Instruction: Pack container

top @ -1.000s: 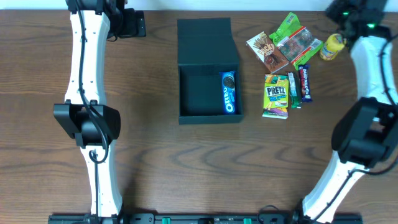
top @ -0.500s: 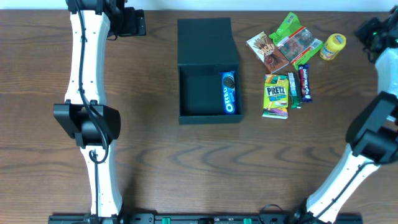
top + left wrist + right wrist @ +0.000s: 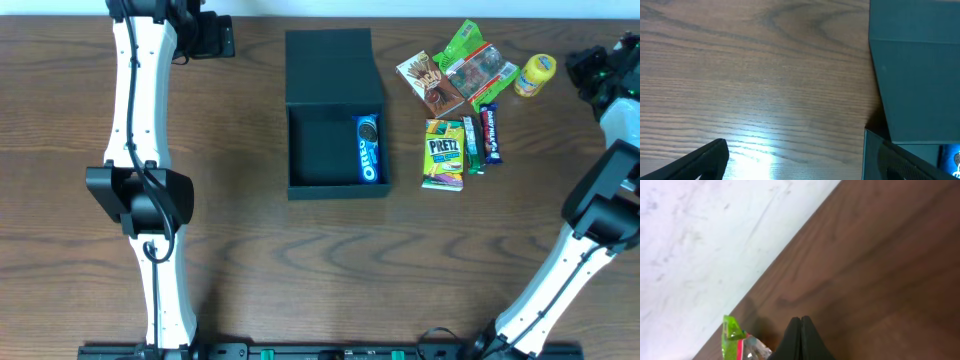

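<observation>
Dark teal-black cardboard forms the container (image 3: 320,150), which we locate near the middle of the wooden table (image 3: 250,240), its flap lid laid open toward 12 o'clock. A blue Oreo packet (image 3: 368,150) lies inside against the 3 o'clock wall. A Pretz box (image 3: 444,155) and other snack packets lie at 2 to 3 o'clock of the container, apart from it. The left gripper (image 3: 212,38) sits at 10 o'clock of the container, jaws spread wide, holding nothing. The right gripper (image 3: 592,68) sits near the table's 2 o'clock edge, just beyond a yellow tub (image 3: 536,74), its fingers (image 3: 800,340) pressed together on nothing.
</observation>
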`<state>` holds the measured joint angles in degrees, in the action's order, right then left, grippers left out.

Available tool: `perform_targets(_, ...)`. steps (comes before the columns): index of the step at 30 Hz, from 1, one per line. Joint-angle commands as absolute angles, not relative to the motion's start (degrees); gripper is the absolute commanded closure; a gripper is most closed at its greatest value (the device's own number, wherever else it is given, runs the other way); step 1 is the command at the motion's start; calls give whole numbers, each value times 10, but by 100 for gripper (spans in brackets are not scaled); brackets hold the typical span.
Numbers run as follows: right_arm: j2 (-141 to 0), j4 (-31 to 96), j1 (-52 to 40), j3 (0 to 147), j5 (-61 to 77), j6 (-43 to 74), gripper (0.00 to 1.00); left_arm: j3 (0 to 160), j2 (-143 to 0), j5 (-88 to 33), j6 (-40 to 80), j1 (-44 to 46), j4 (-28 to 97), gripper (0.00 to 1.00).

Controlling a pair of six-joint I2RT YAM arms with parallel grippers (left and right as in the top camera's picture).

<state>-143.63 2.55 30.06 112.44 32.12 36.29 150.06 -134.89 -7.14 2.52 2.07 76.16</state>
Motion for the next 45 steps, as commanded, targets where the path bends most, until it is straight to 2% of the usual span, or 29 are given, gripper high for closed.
perform_targets(1,-1482,-1,310,1127,394,415,99,1505,-1344,-69,17,19,762,5)
perform_targets(5,-1523,-62,319,1127,496,443,99,1505,-1344,-69,17,19,762,5)
perform_targets(12,-1534,-82,320,1127,724,365,99,1505,-1344,-69,17,19,762,4)
perform_targets(25,-1533,-109,302,1127,874,400,98,1505,-1344,-71,17,19,772,5)
perform_targets(30,-1533,-226,291,1127,886,511,98,1505,-1344,-72,17,19,779,5)
perform_targets(33,-1533,-391,291,1136,785,658,98,1505,-1344,-71,17,19,779,5)
perform_targets(34,-1533,-399,291,1143,741,674,98,1505,-1344,-71,17,19,779,5)
perform_targets(36,-1533,-353,287,1170,652,672,98,1505,-1344,-71,17,19,779,5)
perform_targets(38,-1533,-264,272,1207,609,616,98,1505,-1344,-71,20,19,779,5)
perform_targets(40,-1533,-121,254,1259,567,526,98,1505,-1344,-71,24,19,779,4)
perform_targets(42,-1533,147,227,1366,446,353,99,1505,-1344,-71,27,19,780,5)
perform_targets(43,-1533,226,216,1408,395,296,99,1505,-1344,-71,28,19,780,4)
perform_targets(45,-1533,290,207,1464,350,236,99,1505,-1344,-71,28,19,779,5)
